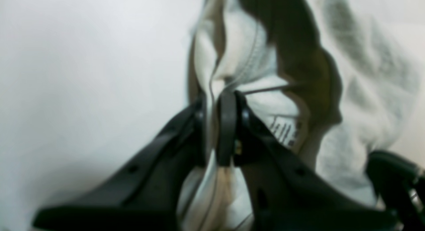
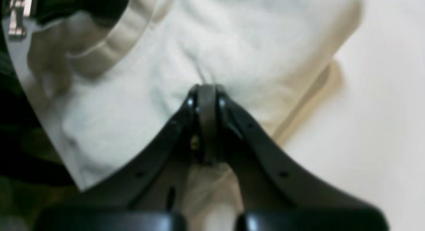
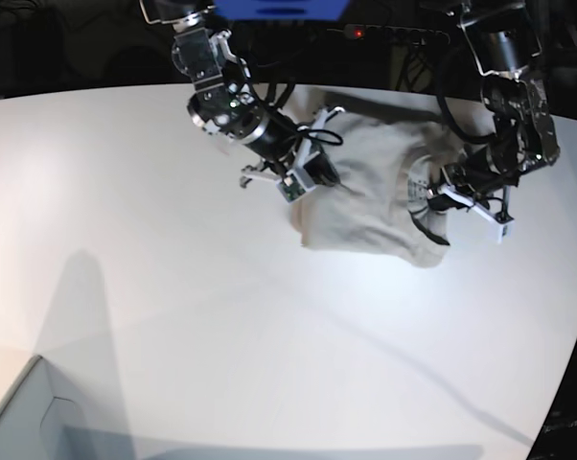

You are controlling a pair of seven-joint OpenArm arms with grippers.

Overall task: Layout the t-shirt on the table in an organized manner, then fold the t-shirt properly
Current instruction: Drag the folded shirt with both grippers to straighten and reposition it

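The light grey-beige t-shirt (image 3: pixel 370 187) lies crumpled on the white table (image 3: pixel 173 268), toward its far right. In the base view my right gripper (image 3: pixel 329 178) presses into the shirt's left side. The right wrist view shows it (image 2: pixel 207 88) shut, pinching fabric below the ribbed collar (image 2: pixel 121 40). On the shirt's right side my left gripper (image 3: pixel 428 198) holds a bunched fold. Seen from the left wrist, that gripper (image 1: pixel 220 95) is shut on cloth beside a seam, next to the printed neck label (image 1: pixel 285 131). Both wrist views are blurred.
Wide bare tabletop stretches to the near and left sides of the shirt. A pale box corner (image 3: pixel 20 422) sits at the near left. Behind the curved far edge there are dark cables and a power strip (image 3: pixel 389 34). The table's right edge (image 3: pixel 571 383) drops to dark floor.
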